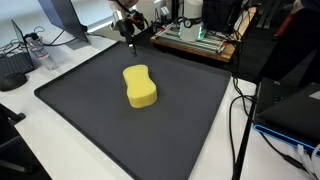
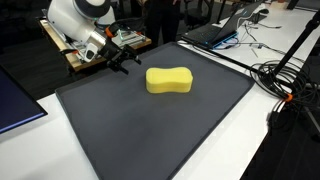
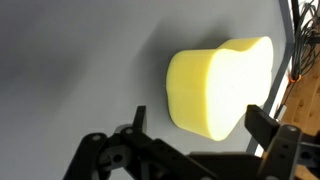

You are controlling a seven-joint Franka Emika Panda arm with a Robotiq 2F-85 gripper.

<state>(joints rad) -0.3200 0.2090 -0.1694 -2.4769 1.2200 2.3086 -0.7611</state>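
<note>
A yellow sponge (image 1: 140, 86) with a pinched waist lies flat on the dark grey mat (image 1: 90, 110), near its middle. It also appears in an exterior view as the sponge (image 2: 169, 79) on the mat (image 2: 150, 130). My gripper (image 1: 131, 38) hangs above the mat's far edge, clear of the sponge, and shows again as the gripper (image 2: 124, 62) beside the white arm. In the wrist view the gripper (image 3: 198, 122) stands open, its two black fingers (image 3: 137, 118) spread apart, with the sponge (image 3: 215, 85) ahead of them. Nothing is held.
A wooden stand with electronics (image 1: 195, 35) sits behind the mat. Black cables (image 1: 240, 120) trail along one side, and more cables (image 2: 285, 80) lie beside the mat. A laptop (image 2: 215, 30) and a dark panel (image 2: 15, 105) border the mat.
</note>
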